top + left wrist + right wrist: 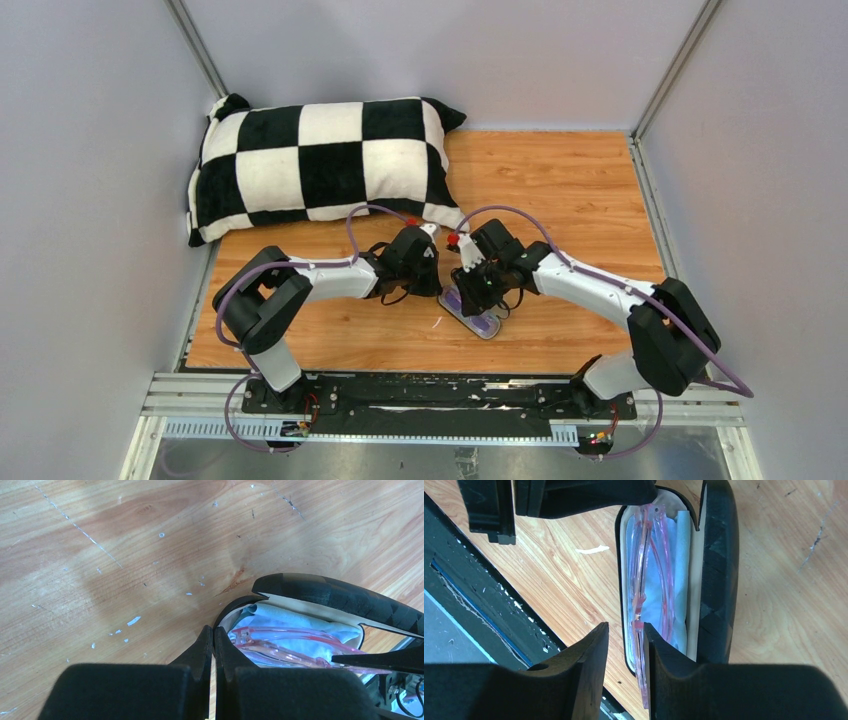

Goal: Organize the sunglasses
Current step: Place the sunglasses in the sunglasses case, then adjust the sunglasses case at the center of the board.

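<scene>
Right wrist view: a small pair of sunglasses with translucent pink lenses and a thin frame (651, 580) is seen lying lengthwise in an open black oblong case with beige lining (716, 580). They are bedded on a light blue cloth (681, 570) just ahead of the right gripper (625, 627). Its jaws are parted to a narrow gap. The near end of the frame is seen between the fingertips, against one of them, so the pair is judged to be resting, not clamped. That end appears to overhang the case's rim, so full seating is doubted. The left gripper (214, 630) is closed on the case's rim, its tips touching the far end of the case, probably so that sliding on the wooden table (125, 555) is prevented. The lenses are glossy and see-through, the cloth showing behind them.
</scene>
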You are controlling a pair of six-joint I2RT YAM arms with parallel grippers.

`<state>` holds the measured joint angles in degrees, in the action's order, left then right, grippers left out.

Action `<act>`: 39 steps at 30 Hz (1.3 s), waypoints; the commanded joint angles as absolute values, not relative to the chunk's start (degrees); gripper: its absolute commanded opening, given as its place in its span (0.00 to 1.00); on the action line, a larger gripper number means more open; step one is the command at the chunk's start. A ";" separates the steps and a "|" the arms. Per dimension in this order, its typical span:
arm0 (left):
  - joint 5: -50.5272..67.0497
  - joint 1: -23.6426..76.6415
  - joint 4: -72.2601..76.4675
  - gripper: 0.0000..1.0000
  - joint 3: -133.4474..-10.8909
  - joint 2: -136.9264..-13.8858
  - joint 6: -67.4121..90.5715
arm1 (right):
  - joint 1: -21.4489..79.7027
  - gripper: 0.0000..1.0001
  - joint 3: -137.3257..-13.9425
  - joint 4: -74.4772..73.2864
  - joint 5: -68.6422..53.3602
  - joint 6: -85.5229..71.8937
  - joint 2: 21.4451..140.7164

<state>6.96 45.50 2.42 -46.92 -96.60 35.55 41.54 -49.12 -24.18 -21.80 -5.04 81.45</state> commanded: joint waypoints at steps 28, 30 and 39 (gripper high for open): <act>10.67 45.26 -3.18 0.00 -50.36 -98.72 29.69 | 40.50 0.61 -49.81 -27.85 1.00 -8.92 70.94; 10.93 45.19 -3.25 0.00 -50.59 -98.81 29.21 | 40.27 0.61 -50.27 -27.84 -1.71 -8.02 72.75; 11.21 45.12 -4.47 0.00 -52.37 -100.03 28.20 | 39.55 0.33 -50.62 -26.88 -4.45 -6.98 76.28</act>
